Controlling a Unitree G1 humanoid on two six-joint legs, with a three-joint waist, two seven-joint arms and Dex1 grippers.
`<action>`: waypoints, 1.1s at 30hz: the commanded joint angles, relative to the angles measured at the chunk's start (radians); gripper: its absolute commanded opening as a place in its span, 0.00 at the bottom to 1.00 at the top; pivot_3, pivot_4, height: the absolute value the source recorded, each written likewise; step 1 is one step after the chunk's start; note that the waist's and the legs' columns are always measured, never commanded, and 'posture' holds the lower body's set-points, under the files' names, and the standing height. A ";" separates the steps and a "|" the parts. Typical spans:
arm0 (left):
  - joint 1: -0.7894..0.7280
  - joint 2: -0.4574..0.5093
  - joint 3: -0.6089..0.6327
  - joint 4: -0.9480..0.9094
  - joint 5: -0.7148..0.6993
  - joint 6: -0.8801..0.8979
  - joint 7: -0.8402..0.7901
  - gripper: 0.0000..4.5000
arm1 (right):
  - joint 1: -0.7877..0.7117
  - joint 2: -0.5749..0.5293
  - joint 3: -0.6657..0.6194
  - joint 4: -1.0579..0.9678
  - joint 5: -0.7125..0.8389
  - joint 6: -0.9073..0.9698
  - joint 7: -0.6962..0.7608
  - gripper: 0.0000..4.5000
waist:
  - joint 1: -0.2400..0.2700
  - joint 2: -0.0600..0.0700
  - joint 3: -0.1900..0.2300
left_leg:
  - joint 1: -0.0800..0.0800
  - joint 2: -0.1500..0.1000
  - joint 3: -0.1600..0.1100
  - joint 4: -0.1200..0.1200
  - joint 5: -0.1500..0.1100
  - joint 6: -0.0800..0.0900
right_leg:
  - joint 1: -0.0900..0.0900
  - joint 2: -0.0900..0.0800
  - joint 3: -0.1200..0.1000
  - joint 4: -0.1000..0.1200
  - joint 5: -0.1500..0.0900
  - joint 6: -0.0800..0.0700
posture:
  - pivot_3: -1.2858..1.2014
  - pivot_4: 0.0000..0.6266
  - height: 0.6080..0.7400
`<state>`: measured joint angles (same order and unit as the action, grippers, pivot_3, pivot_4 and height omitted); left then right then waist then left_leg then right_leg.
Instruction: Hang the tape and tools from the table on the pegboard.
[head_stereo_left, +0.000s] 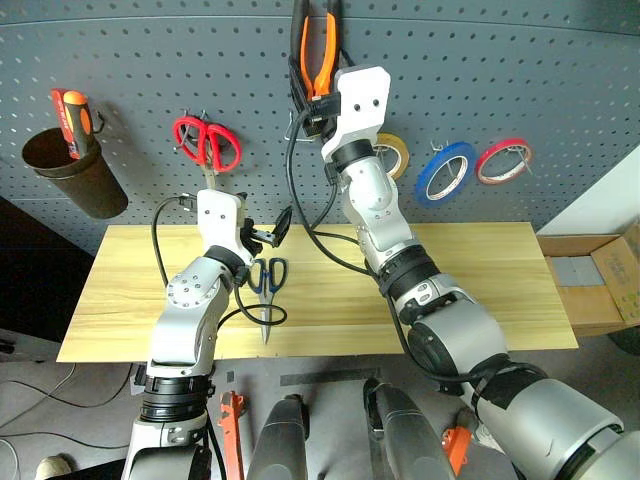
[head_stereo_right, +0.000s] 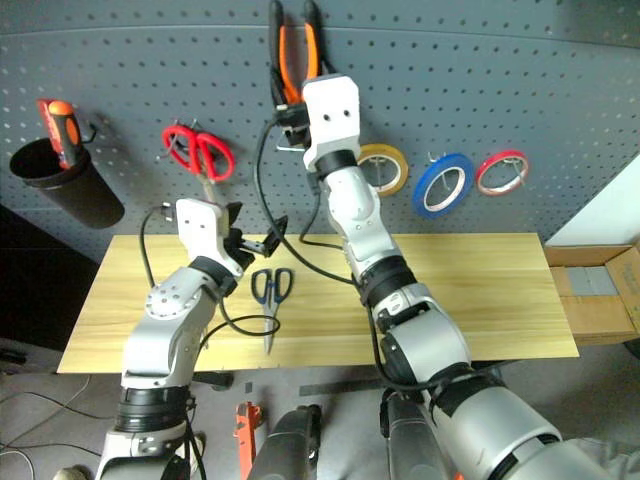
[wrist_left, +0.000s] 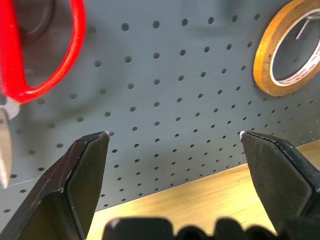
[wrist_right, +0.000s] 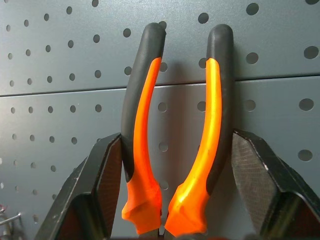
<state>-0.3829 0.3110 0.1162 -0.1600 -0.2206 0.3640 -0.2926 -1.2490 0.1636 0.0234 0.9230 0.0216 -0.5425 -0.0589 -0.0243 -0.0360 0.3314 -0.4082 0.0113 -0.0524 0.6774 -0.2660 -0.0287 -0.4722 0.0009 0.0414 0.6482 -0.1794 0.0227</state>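
My right gripper (wrist_right: 175, 140) is raised against the dark grey pegboard (head_stereo_left: 500, 70), shut on the orange-and-black pliers (head_stereo_left: 320, 50), whose handles point up past its fingers (wrist_right: 102, 170). My left gripper (head_stereo_left: 270, 232) hangs open and empty over the back of the wooden table (head_stereo_left: 480, 290), facing the board. The blue-handled scissors (head_stereo_left: 268, 280) lie flat on the table just in front of it, blades toward me. The blue tape (head_stereo_left: 445, 172) hangs on a hook to the right of my right arm.
On the board hang red scissors (head_stereo_left: 207, 143), a yellow roll (wrist_left: 287, 50) partly behind my right arm, and a red roll (head_stereo_left: 503, 160). A black cup (head_stereo_left: 70, 175) at far left holds an orange-red screwdriver (head_stereo_left: 72, 122). A cardboard box (head_stereo_left: 600, 280) stands right of the table.
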 joint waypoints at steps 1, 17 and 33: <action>0.009 0.010 0.017 -0.062 -0.004 -0.010 0.003 1.00 | -0.070 0.024 -0.043 -0.010 0.024 -0.025 -0.032 0.60 | 0.001 0.000 0.002 | 0.000 0.000 0.000 0.000 0.000 0.000 | 0.000 0.000 0.000 0.000 0.000 0.000 | 0.56 0.58 1.00; 0.039 0.046 0.052 -0.077 -0.013 -0.001 -0.004 1.00 | 0.117 0.104 0.052 -0.218 0.034 0.075 0.016 0.60 | -0.001 0.001 0.010 | -0.001 0.001 0.000 -0.002 0.000 0.000 | -0.001 0.000 0.000 -0.002 0.000 0.001 | 0.55 0.58 1.00; 0.043 0.067 0.068 -0.076 -0.014 -0.004 0.000 1.00 | 0.182 0.060 0.179 -0.330 -0.016 0.187 0.005 0.60 | 0.000 0.001 0.012 | -0.010 0.000 0.000 -0.015 0.000 -0.001 | -0.012 -0.007 -0.002 -0.007 0.001 -0.002 | 0.56 0.57 1.00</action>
<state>-0.3455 0.3690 0.1647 -0.1881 -0.2299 0.3690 -0.2950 -1.0728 0.1515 0.1870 0.6329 0.0241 -0.3493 -0.0500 -0.0238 -0.0354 0.3439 -0.4175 0.0115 -0.0526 0.6628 -0.2655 -0.0297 -0.4838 -0.0058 0.0397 0.6417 -0.1787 0.0206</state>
